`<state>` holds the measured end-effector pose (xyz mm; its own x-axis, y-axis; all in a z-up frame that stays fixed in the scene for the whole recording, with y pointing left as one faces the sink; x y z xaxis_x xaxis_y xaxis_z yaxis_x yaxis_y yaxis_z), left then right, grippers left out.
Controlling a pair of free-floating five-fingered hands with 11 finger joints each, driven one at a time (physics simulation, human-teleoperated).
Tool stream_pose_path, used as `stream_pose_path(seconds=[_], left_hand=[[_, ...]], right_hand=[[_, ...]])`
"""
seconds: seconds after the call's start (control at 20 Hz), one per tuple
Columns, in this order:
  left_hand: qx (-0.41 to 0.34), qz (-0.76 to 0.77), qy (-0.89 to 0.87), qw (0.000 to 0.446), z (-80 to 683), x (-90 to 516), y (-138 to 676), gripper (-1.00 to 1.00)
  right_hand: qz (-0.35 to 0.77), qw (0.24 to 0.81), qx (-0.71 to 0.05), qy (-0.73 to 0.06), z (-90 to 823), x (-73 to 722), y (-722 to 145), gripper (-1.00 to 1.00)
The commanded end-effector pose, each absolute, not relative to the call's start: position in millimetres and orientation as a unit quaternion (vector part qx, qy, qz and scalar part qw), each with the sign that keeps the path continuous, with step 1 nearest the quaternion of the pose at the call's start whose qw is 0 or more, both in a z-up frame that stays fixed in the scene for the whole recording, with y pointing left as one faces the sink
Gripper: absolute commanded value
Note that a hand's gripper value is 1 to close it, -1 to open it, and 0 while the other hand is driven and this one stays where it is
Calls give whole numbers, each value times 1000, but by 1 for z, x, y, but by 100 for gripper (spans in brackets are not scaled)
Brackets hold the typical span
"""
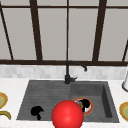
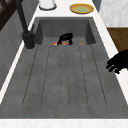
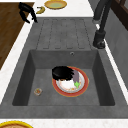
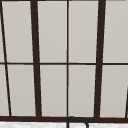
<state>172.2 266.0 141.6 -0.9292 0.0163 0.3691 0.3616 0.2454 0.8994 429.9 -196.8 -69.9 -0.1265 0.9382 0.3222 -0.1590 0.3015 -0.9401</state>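
My right hand [image 1: 85, 104] is down in the sink's basin, on a white plate with a red rim [image 1: 89, 111]. From the right side the same hand [image 3: 63, 72] covers the plate's [image 3: 83, 86] upper-left rim, and food scraps [image 3: 77, 84] lie beside it. In the left side view this hand [image 2: 65, 38] arches over the plate. My left hand [image 1: 37, 111] hovers over the front edge of the drainboard [image 1: 45, 96], holding nothing, fingers relaxed and drooping [image 3: 27, 10] [image 2: 117, 63]. A large red ball [image 1: 67, 115] floats in front of the front camera.
A black tap [image 1: 68, 75] stands behind the sink. Yellow-rimmed plates rest on the counter at both ends [image 1: 2, 100] [image 1: 124, 110], with a banana [image 3: 40, 10] by the left one. A white container [image 2: 47, 4] stands at the right. A small round item [image 3: 38, 91] lies in the basin.
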Motion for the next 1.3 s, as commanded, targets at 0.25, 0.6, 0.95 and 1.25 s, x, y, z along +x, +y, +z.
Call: stream_pose_path(seconds=[0.25, 0.6, 0.95, 1.25], left_hand=[[-122, -602, -776, 143, 142, 172, 266, 0], [-122, -602, -776, 143, 142, 172, 266, 0], [-122, -602, -776, 143, 142, 172, 266, 0], [-122, -602, -776, 143, 142, 172, 266, 0]], right_hand=[[485, 565, -339, -575, -22, 423, -210, -100], [475, 550, -363, -583, -22, 431, -206, -100], [477, 517, -364, -610, 29, 379, -242, -100], [476, 525, -362, -605, 74, 331, -266, -100]])
